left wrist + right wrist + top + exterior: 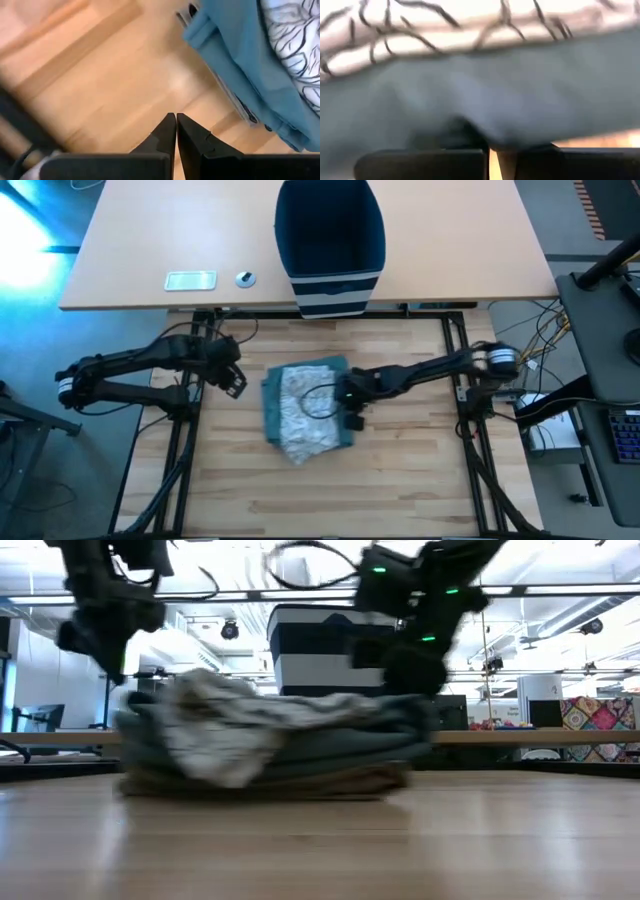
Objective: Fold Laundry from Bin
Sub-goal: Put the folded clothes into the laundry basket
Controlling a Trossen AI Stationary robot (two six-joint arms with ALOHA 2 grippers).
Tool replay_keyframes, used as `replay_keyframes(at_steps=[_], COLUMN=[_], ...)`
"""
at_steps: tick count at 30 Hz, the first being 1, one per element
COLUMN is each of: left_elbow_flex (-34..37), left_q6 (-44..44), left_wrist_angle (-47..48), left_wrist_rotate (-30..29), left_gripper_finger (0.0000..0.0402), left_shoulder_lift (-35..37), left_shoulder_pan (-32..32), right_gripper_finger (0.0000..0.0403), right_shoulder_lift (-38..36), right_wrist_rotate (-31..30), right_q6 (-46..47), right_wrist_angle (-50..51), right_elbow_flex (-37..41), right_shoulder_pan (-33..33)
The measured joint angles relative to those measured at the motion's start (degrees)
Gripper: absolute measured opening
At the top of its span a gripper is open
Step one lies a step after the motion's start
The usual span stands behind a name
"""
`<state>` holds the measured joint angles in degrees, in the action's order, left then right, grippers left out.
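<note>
High view shows the whole layout: the navy bin [330,240] stands upright on the far desk, its mouth facing up and no cloth showing inside it, while the laundry [305,412] lies in a stack on the wooden table between the two arms. A teal garment [272,395] sits under a white piece with dark vein-like lines [305,420]. The left gripper [232,382] hangs just beside the stack's left edge, apart from it. The right gripper [348,408] is at the stack's right edge, over the cloth. A small white flat device [190,279] lies on the desk, well apart from the bin.

Low view adds what the top-down one cannot: the pile is several layers deep, with a beige layer [270,783] at the bottom against the table, teal above it and the patterned piece draped on top. The striped bin rises behind.

Left wrist view shows that arm's fingers [167,132] pressed together with nothing between them, above bare wood, the teal edge off to one side.

Right wrist view is filled by teal cloth [510,100] right against the fingers, which are pressed together; whether they pinch a fold I cannot tell.
</note>
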<state>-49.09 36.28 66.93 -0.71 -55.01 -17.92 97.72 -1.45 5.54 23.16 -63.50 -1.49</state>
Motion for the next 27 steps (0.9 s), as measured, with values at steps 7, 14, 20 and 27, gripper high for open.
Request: replay_keyframes(at_steps=[7, 14, 20, 27], left_elbow_flex=[0.0, 0.1, 0.1, 0.1], left_q6=[-0.5, 0.3, 1.7, -1.8], left_wrist_angle=[-15.1, -25.9, -35.1, -37.1], left_wrist_rotate=[-1.3, -1.3, -4.4, -4.8], left_gripper_finger=[0.0, 0.0006, 0.0043, 0.0112], left_shoulder_lift=[-4.2, -8.0, -8.1, -8.8], left_shoulder_pan=[0.0, 0.0, -0.3, -1.0], right_gripper_finger=[0.0007, 0.0026, 0.0107, 0.0219], right_shoulder_lift=[-16.8, -32.8, -39.3, -31.0], right_wrist_rotate=[-0.2, 1.8, -4.6, -6.7], right_q6=[2.8, 7.1, 6.4, -5.4], right_wrist_angle=[15.9, 25.1, 23.6, 18.4], right_elbow_flex=[12.5, 16.7, 8.6, -9.1], right_shoulder_pan=[-0.2, 0.1, -3.9, -13.9])
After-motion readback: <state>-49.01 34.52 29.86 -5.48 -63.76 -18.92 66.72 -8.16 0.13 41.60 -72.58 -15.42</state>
